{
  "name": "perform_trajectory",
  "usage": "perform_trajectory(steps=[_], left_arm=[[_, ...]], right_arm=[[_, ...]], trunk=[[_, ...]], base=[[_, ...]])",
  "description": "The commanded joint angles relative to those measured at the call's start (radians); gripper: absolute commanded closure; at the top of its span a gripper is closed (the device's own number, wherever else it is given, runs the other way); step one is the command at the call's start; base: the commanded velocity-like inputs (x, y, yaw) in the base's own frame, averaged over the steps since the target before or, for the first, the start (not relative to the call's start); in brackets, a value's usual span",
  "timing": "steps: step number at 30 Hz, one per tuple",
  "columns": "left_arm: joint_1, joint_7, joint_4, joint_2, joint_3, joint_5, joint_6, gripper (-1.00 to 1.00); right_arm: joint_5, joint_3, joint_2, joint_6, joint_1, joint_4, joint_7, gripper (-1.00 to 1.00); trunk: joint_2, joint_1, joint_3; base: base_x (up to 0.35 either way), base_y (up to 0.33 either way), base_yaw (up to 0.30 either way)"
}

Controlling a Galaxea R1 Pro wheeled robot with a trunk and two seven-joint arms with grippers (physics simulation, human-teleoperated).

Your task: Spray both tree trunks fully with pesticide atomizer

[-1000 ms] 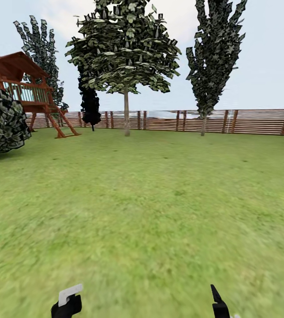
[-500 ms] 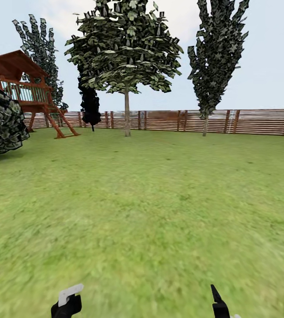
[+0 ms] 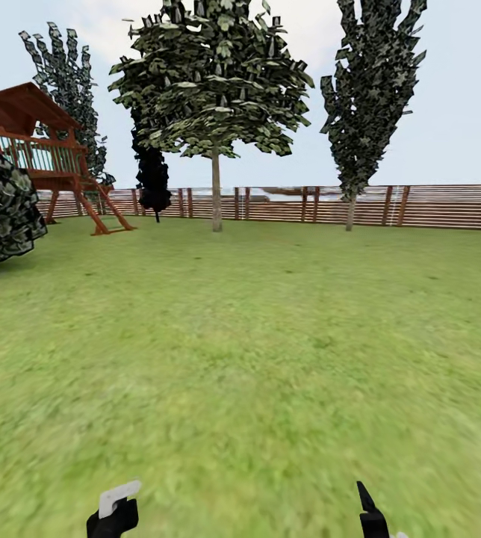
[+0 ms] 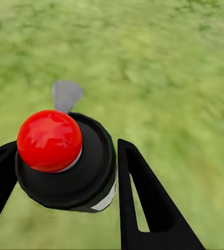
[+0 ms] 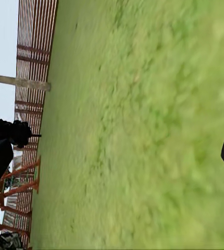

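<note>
Where fingers [image 4: 143, 198] grip: red-capped atomizer [image 4: 65, 161].

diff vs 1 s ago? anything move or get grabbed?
Only the camera moved: the whole head view has spread slightly outward, the right tree to the right, the bush and playhouse to the left, so the robot is rolling forward, not the scene. Nothing was taken or released. The left gripper still holds the pesticide atomizer with its red top; the right gripper sits at the same spot, carrying nothing visible.

Left gripper [image 4: 60, 198]: two matte black fingers [image 4: 143, 203], flat and tapered, one with a long triangular cutout. Right gripper [image 3: 375, 515]: same black, pointed blade-like finger, small pale part at its base.
</note>
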Motion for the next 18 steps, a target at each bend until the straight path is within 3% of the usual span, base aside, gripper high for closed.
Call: perform_trajectory(steps=[1, 18], left_arm=[[0.000, 0.000, 0.000, 0.000, 0.000, 0.000, 0.000, 1.00], [0.000, 0.000, 0.000, 0.000, 0.000, -0.001, 0.000, 1.00]], right_arm=[[0.000, 0.000, 0.000, 0.000, 0.000, 0.000, 0.000, -1.00], [0.000, 0.000, 0.000, 0.000, 0.000, 0.000, 0.000, -1.00]], trunk=[[0.000, 0.000, 0.000], [0.000, 0.000, 0.000]], base=[[0.322, 0.118, 0.000], [0.323, 0.118, 0.000]])
